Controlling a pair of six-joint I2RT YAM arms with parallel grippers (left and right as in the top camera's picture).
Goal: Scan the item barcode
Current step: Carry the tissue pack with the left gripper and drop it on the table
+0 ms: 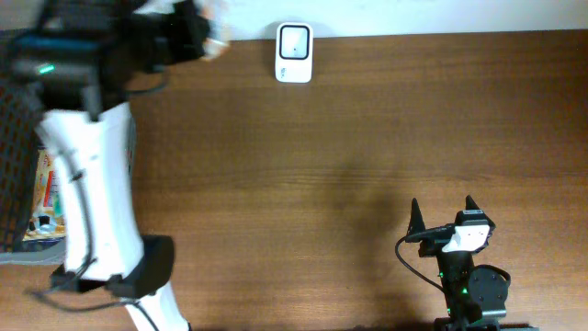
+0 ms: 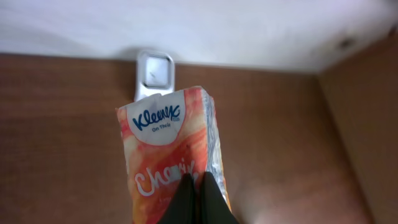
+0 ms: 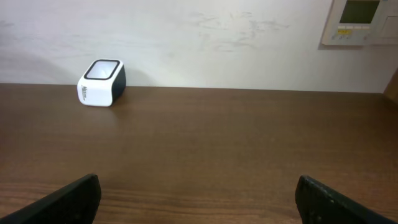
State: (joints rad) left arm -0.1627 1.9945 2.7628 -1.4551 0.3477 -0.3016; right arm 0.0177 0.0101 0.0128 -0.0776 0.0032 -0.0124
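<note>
Pack [image 2: 169, 146] is pinched in left gripper [image 2: 198, 184]; right gripper [image 3: 199, 194] sits spread. Turn pack until barcode, not visible here, faces scanner [image 2: 155, 71] squarely; hold it steady.

Left hand [image 2: 198, 190] pinched closed, arm far forward; right hand [image 1: 442, 211] fingers wide apart, arm folded back

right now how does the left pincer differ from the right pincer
The left pincer is shut on an orange-and-white Kleenex tissue pack; the right pincer is wide open and empty. The left pincer is near the small white box-shaped scanner at the brown wooden table's far edge; the right pincer sits at the near edge. Both face the scanner.
</note>
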